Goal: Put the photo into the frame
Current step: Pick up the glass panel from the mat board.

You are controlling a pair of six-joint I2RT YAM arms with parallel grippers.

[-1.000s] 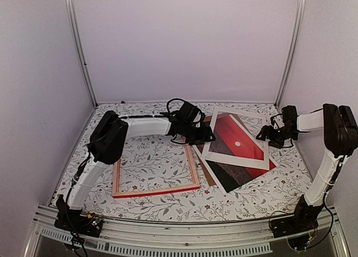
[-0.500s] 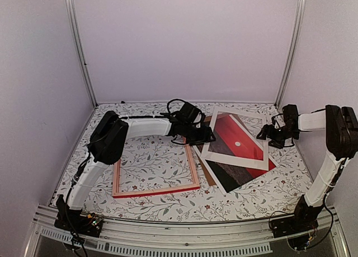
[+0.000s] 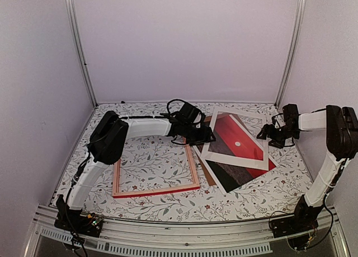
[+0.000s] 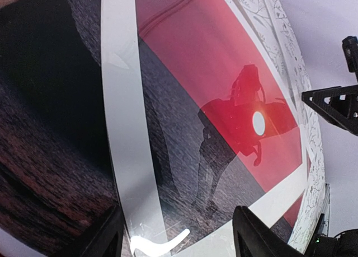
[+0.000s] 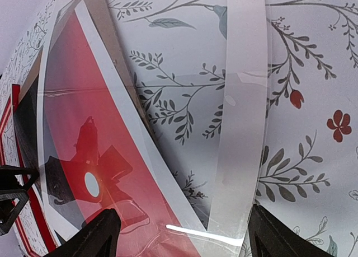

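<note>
**Overhead and wrist views — work surface with print, mount and frame.**

The floral tablecloth [image 3: 251, 204] carries a loose stack right of centre. A white mat [image 3: 235, 161] lies flat on top of the photo [image 3: 232, 132], leaving much of its white margins showing. A brown board [image 3: 202, 167] shows from under the stack's 9 o'clock edge. The wrist views show mirror-like reflections of the arms over the print; these come from a clear pane.

The photo lies face up, skewed under the mat. Its long axis appears to run from 11 to 5 o'clock, with the red half and white dot on the 3 o'clock side and the dark half on the 9 o'clock side.

The frame [image 3: 156, 190] lies flat at 9 o'clock of the stack, pale back up, its right rail just beside the board.

The left gripper [image 3: 206, 136] is at the mat's 9 o'clock border and the right gripper [image 3: 266, 135] at its 3 o'clock border — both jaws spread wide, holding nothing.
</note>
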